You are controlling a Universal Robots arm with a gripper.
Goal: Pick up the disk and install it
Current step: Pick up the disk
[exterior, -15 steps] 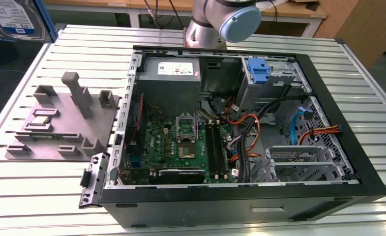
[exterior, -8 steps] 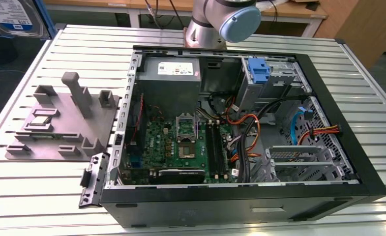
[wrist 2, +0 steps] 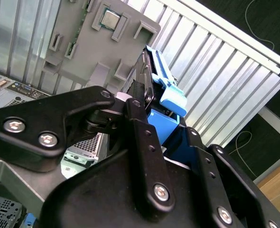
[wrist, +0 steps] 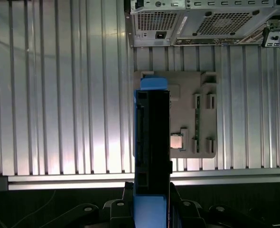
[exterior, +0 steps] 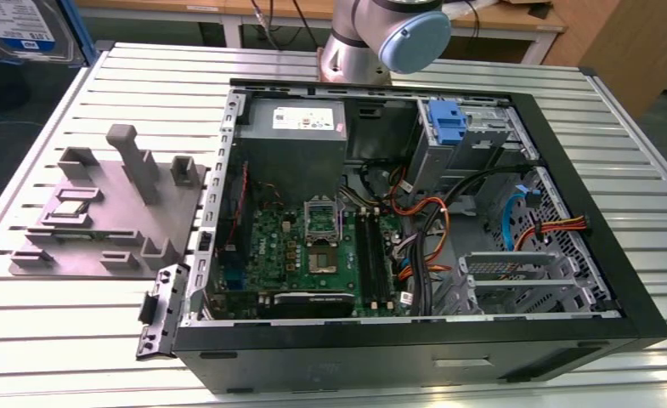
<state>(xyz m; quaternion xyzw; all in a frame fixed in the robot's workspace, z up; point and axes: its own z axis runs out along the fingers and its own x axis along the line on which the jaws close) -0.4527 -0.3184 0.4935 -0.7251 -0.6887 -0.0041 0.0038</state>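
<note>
The disk (wrist: pixel 152 137) is held edge-on high over the slatted table, its blue carrier (wrist 2: pixel 168 92) framing the dark body. My gripper (wrist: pixel 151 202) is shut on it, with a black finger (wrist 2: pixel 139 126) pressed on each flat side. In the exterior view the disk (exterior: pixel 25 30) appears at the upper left corner with its white-and-blue label facing the camera, well off the open computer case (exterior: pixel 605 255). Below the disk in both wrist views lies the grey fixture block (wrist: pixel 187 118).
The grey fixture (exterior: pixel 106 212) with upright posts and a small chip (exterior: pixel 72 208) sits on the exterior view's left. Inside the case are the motherboard (exterior: pixel 310 246), a power supply (exterior: pixel 296 119), a drive cage with a blue bracket (exterior: pixel 449 123) and loose cables (exterior: pixel 435 229). The arm's base (exterior: pixel 384 34) stands behind the case.
</note>
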